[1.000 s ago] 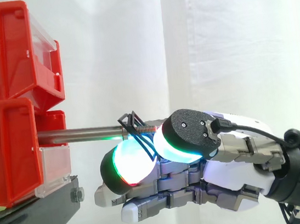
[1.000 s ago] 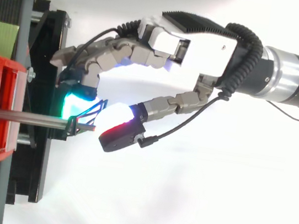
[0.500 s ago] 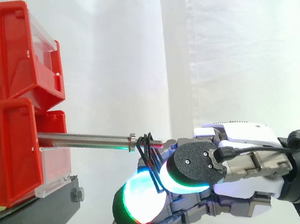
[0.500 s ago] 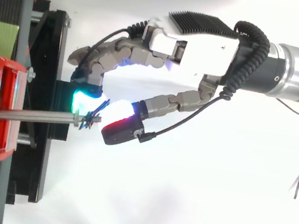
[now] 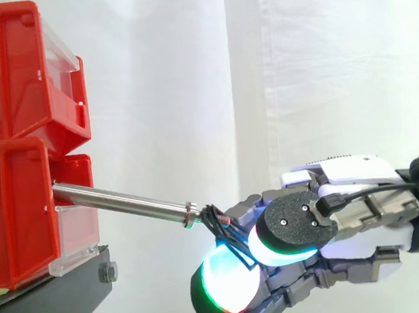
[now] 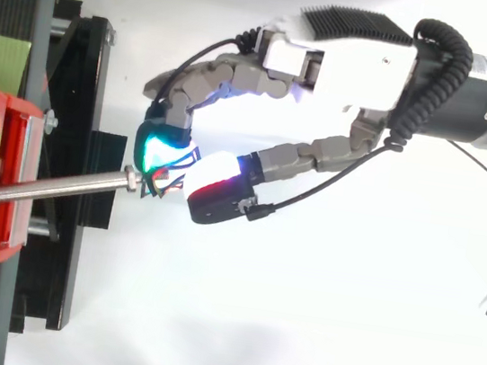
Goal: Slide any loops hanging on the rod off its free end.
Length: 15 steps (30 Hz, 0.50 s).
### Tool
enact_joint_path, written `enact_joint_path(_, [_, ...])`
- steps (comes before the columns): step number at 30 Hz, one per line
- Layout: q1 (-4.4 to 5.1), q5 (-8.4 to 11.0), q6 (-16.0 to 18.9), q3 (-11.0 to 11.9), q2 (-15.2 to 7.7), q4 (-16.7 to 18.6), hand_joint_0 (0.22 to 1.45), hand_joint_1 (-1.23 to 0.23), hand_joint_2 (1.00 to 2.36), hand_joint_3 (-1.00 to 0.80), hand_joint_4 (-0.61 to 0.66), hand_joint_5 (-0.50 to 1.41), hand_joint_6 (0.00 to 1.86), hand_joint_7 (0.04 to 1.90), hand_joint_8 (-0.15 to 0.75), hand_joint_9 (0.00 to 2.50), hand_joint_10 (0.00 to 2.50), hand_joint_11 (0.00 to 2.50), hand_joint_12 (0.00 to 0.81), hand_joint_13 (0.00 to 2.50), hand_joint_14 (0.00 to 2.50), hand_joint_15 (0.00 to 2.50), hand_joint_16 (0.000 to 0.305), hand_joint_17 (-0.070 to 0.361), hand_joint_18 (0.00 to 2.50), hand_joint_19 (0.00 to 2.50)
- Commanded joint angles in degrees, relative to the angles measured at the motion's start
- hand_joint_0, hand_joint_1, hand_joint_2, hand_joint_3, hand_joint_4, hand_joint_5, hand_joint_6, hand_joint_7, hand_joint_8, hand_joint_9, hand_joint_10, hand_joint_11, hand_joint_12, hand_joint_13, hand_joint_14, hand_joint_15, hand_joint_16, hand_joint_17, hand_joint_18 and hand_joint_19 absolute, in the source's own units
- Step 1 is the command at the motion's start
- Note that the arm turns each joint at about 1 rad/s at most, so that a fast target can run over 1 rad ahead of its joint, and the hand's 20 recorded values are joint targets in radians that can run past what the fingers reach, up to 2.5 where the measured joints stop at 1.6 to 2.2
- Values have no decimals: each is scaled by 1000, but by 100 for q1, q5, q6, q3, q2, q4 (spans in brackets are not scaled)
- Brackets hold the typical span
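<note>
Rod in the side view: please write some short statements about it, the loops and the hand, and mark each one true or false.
1. The rod slopes down toward its free end. True.
2. The black loops sit at the rod's middle. False: they are at its free end.
3. The fingers of the hand pinch the black loops. True.
4. The hand reaches in from the left. False: it comes from the right, opposite the red bins.

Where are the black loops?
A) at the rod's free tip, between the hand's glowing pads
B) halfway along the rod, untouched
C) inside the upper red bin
A: the black loops sit at the free tip of the rod, pinched by the hand.
</note>
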Motion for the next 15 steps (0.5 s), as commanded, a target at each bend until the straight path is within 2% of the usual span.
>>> enact_joint_path(1, [-18, 0, 6, -4, 118, -367, 576, -699, 1017, -76, 169, -194, 903, 715, 278, 613, 15, 399, 365, 468, 6, 158, 58, 132, 557, 300])
enact_joint_path(2, [-35, 0, 6, -4, 197, -507, 576, -700, 1017, -81, 172, -193, 902, 725, 279, 613, 13, 404, 366, 465, 5, 153, 58, 132, 556, 291])
enact_joint_path(6, [-53, 0, 15, -4, 276, -780, 572, -699, 1017, -87, 178, -192, 902, 727, 282, 615, 15, 407, 367, 465, 5, 150, 59, 132, 555, 299])
enact_joint_path(15, [-62, 26, 32, -4, 461, -1131, 565, -699, 1016, -90, 189, -189, 900, 740, 287, 619, 15, 406, 372, 463, 5, 151, 60, 134, 559, 297])
